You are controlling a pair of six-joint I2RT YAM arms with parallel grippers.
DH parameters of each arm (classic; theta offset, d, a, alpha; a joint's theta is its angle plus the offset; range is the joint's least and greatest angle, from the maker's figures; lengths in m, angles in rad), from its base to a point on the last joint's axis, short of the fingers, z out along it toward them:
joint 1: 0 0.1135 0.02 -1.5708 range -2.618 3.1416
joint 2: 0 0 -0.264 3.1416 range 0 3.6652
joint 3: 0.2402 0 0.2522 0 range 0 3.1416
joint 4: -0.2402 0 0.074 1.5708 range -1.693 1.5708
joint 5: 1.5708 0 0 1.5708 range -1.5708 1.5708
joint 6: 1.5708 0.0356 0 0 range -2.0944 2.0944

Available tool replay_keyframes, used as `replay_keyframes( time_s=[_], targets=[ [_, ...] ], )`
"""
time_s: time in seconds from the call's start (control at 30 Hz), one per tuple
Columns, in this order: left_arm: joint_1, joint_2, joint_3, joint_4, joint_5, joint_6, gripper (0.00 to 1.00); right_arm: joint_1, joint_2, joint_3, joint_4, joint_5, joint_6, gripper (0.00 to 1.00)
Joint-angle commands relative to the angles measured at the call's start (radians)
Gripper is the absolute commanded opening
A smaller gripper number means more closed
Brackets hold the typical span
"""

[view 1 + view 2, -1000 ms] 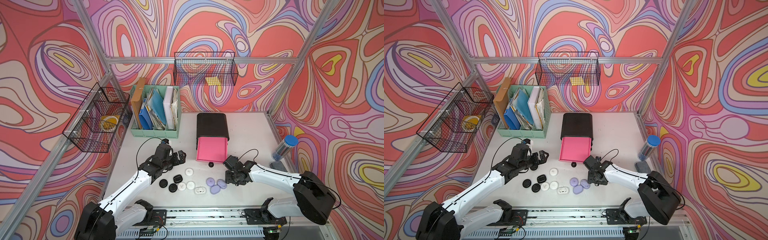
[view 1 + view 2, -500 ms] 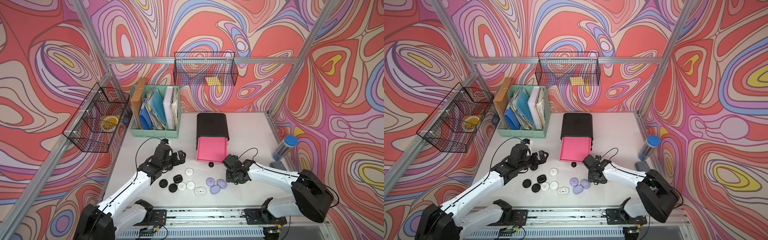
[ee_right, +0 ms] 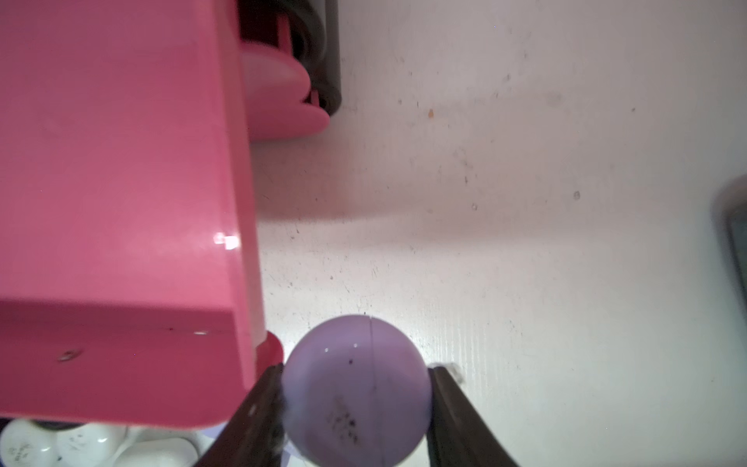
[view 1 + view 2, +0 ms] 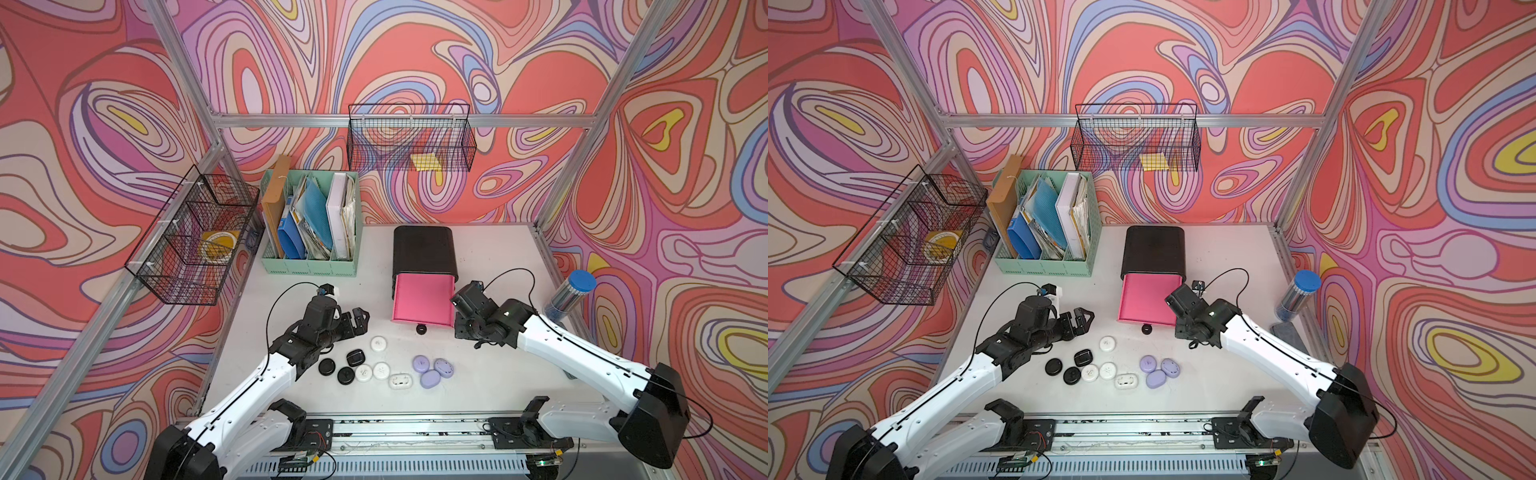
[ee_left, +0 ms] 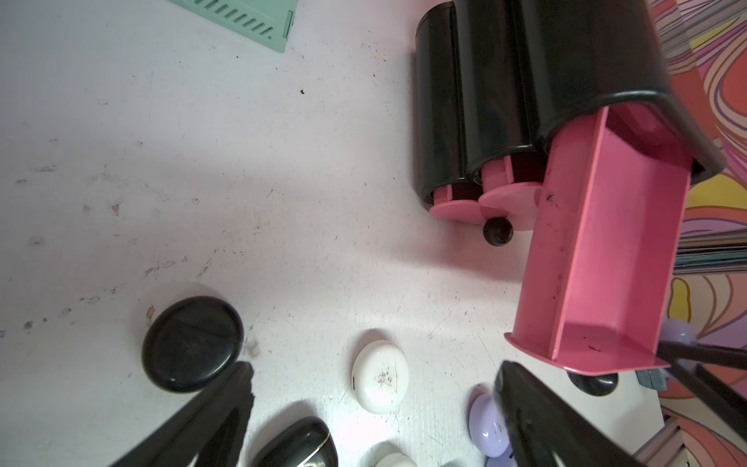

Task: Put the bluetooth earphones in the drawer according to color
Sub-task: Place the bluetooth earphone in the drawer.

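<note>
The drawer cabinet is glossy black, and its top pink drawer is pulled out with nothing in it. My right gripper is shut on a round purple earphone case, held just beside the open drawer's front right corner. On the table in front lie three purple cases, several white cases and four black cases. My left gripper hovers open to the left of the drawer, above a white case, touching nothing.
A mint-green file organizer stands at the back left. Wire baskets hang on the left wall and the back wall. A blue-lidded cylinder stands at the right edge, with a dark flat object beside it.
My right gripper has closed on the purple case and moved a little toward the open drawer. The left arm has stayed put.
</note>
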Motion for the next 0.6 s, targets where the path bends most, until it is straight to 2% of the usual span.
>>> replay_keyframes(
  time_s=[0.0, 0.23, 0.57],
  targets=[
    [0.001, -0.030, -0.047, -0.033, -0.003, 0.003, 0.99, 0.004, 0.018, 0.115, -0.061, 0.038, -0.075, 0.44],
    [0.001, -0.065, -0.097, -0.039, -0.020, -0.011, 0.99, 0.002, 0.161, 0.306, -0.018, -0.052, -0.190, 0.44],
    [-0.002, -0.161, -0.147, -0.097, -0.022, -0.033, 0.99, -0.035, 0.408, 0.420, 0.109, -0.198, -0.274, 0.44]
  ],
)
